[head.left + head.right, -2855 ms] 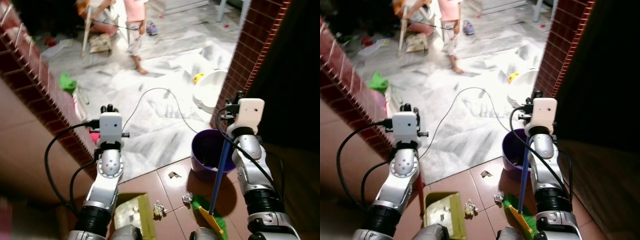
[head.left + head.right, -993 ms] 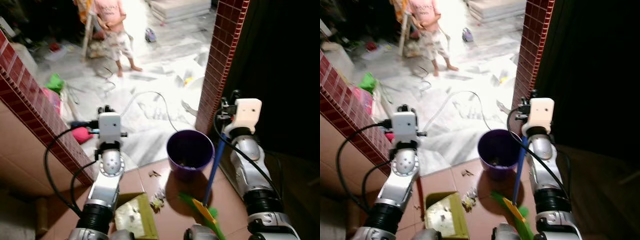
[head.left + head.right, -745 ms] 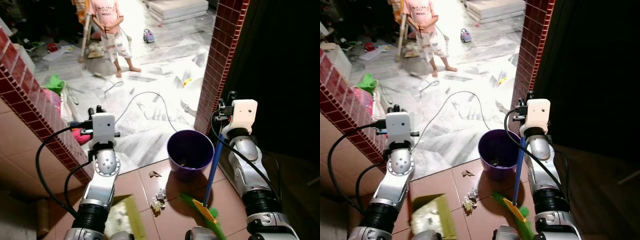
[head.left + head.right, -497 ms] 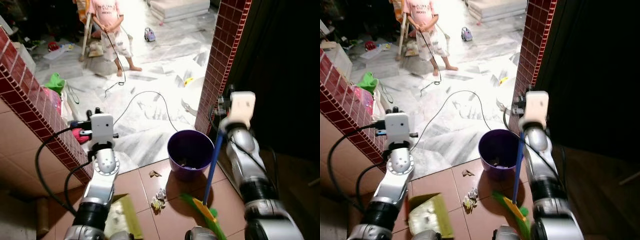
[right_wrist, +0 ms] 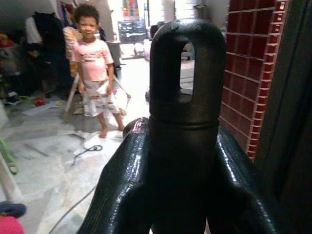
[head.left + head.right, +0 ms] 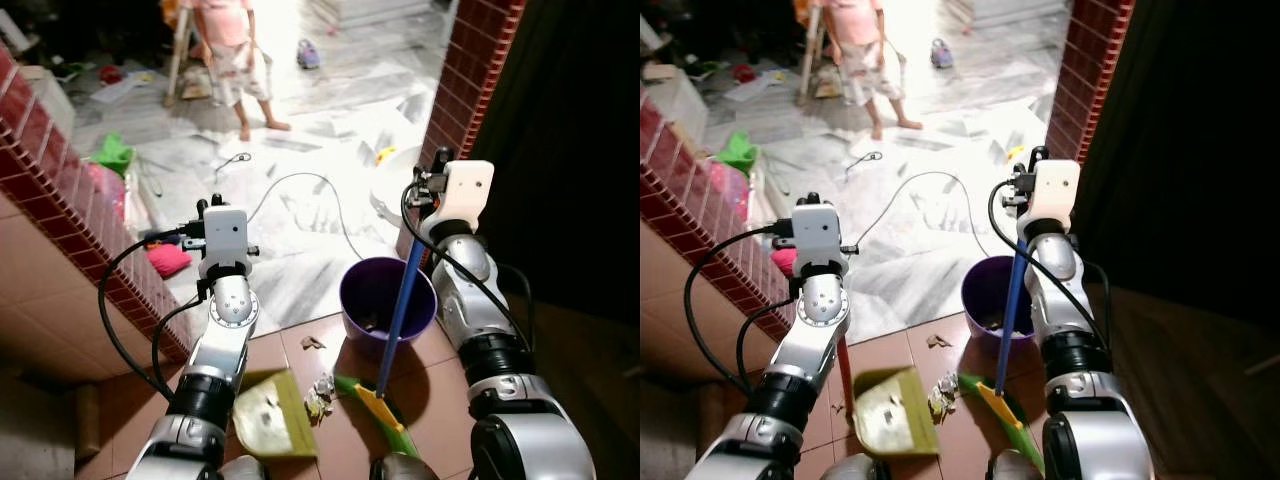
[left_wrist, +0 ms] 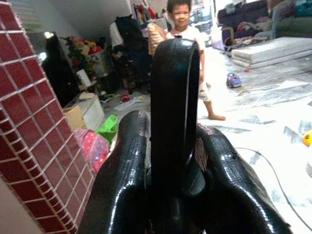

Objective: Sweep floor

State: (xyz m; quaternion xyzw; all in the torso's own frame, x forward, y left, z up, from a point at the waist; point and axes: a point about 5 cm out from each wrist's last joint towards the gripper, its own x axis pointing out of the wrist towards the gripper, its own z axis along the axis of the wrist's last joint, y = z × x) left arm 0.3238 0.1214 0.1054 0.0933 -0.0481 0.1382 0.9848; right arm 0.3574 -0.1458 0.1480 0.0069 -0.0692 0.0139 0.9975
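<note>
My right pincer point(image 5: 181, 146) is closed around the black top of the broom point(image 6: 403, 300). The broom has a thin blue stick and a yellow and green brush that touches the brown tile floor point(image 6: 300, 360). My left pincer point(image 7: 173, 161) is closed around the black top of the dustpan point(image 6: 890, 410). The dustpan is flat and green and sits on the tiles, with a red stick going up to my pincer. From my head I see one round purple bucket point(image 6: 375, 295) with bits inside, just behind the brush. Some crumpled scraps point(image 6: 320, 392) lie between the dustpan and the brush, and one small scrap lies nearer the bucket. A thin cord point(image 6: 310, 190) curls over the shiny white marble floor. My wrist views show a child point(image 5: 95, 73) standing far off, with red brick walls point(image 7: 29, 126) on both sides.
</note>
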